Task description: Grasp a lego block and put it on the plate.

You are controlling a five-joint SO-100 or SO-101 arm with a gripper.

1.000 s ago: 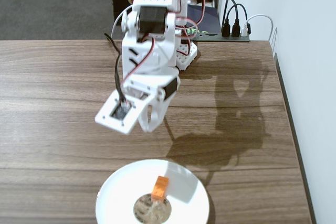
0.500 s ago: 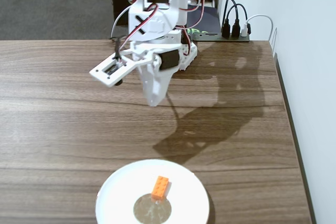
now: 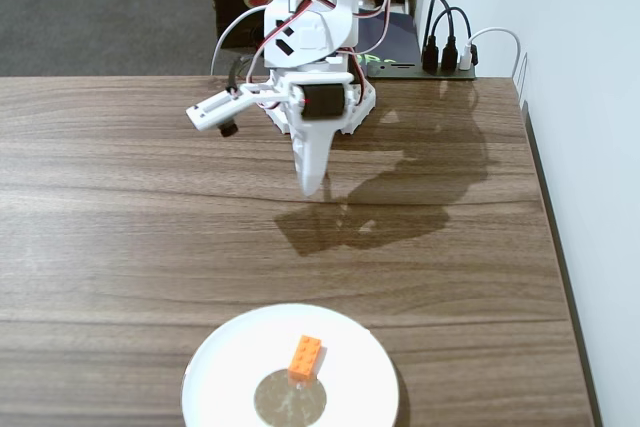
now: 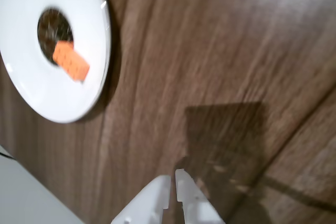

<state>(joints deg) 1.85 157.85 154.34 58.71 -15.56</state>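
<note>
Wood-grain table [image 3: 120,207] beside white wall [image 3: 580,97], hand [image 4: 173,179] closed and empty above it.

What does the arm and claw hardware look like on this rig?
White printed arm with black servos, and red, white and black cables looped at its joints. The claw is white, tapering to pointed fingers. A flat white camera bracket sticks out sideways.

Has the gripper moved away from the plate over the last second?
Yes. In the fixed view the gripper has pulled back from the plate toward the arm's base, empty.
</note>
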